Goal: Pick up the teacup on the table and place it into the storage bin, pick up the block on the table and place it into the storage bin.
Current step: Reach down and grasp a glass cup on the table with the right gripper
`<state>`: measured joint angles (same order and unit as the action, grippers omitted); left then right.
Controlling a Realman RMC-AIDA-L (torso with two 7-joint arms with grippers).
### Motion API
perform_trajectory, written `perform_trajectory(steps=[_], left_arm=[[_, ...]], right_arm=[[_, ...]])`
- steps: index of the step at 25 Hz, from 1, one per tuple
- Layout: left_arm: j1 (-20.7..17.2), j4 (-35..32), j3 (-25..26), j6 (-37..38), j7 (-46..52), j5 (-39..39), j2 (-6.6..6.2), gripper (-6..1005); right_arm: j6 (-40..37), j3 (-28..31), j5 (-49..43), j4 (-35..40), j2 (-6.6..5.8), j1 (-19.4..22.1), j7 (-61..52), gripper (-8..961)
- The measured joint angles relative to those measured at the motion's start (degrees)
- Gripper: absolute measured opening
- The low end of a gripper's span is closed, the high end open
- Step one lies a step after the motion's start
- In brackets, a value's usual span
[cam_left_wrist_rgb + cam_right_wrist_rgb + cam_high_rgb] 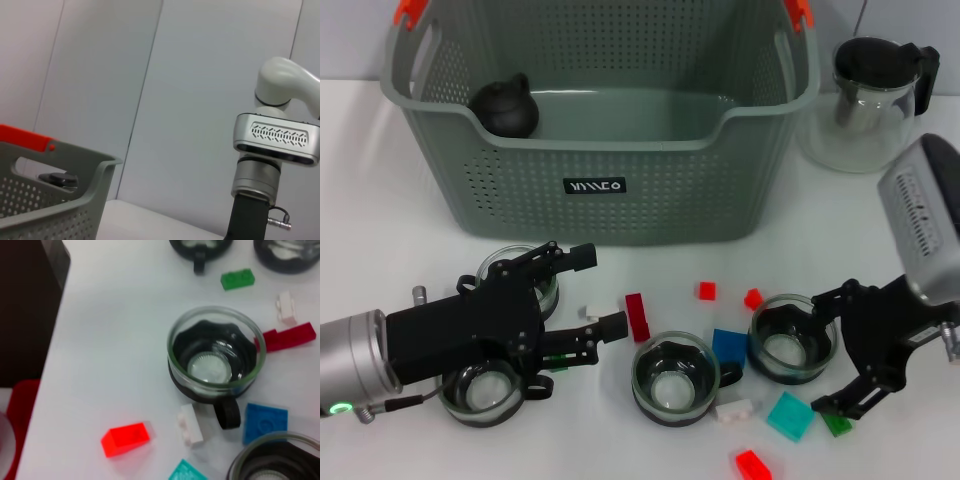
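Observation:
The grey-green storage bin (620, 190) stands at the back, and its corner (75, 200) also shows in the left wrist view. Several glass teacups stand in front of it: one mid-table (675, 378) (215, 357), one to the right (792, 338), two at the left (520, 275) (478, 392). Blocks lie scattered among them, such as a long red one (637, 316), a blue one (728, 345) and a teal one (788, 415). My left gripper (595, 295) hovers open over the left cups. My right gripper (825, 350) is open, its fingertips at the right cup's right side.
A black teapot (507, 106) sits inside the bin at its left end. A glass teapot with a black lid (870, 100) stands right of the bin. More blocks: red (752, 465) (125, 439), white (733, 410) (190, 425), green (837, 424).

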<state>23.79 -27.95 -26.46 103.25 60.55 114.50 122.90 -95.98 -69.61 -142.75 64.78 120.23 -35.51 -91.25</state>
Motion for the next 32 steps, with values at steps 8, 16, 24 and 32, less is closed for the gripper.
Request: perform_trajectory(steps=[8,16,24,32], left_arm=[[-0.15,0.95,0.0,-0.89,-0.5,0.02,0.15,925],[-0.34,0.96,0.01,-0.9,-0.57,0.02,0.15,924],[-0.44,0.97,0.01,-0.95,-0.61,0.02,0.15,923],[-0.56,1.3,0.4,-0.95,-0.61,0.03,-0.02,923]], right_arm=[[5.14,-7.19,-0.16,0.0,0.1,-0.13,-0.78,942],[6.17,-8.63,-1.82,-0.24,0.09,-1.13,-1.64,941],[9.3,-12.92,-2.37,-0.65,0.1,-1.28,-5.26,857],[9.64,-13.54,-2.45,-0.24,0.09,-1.32,-7.44,663]])
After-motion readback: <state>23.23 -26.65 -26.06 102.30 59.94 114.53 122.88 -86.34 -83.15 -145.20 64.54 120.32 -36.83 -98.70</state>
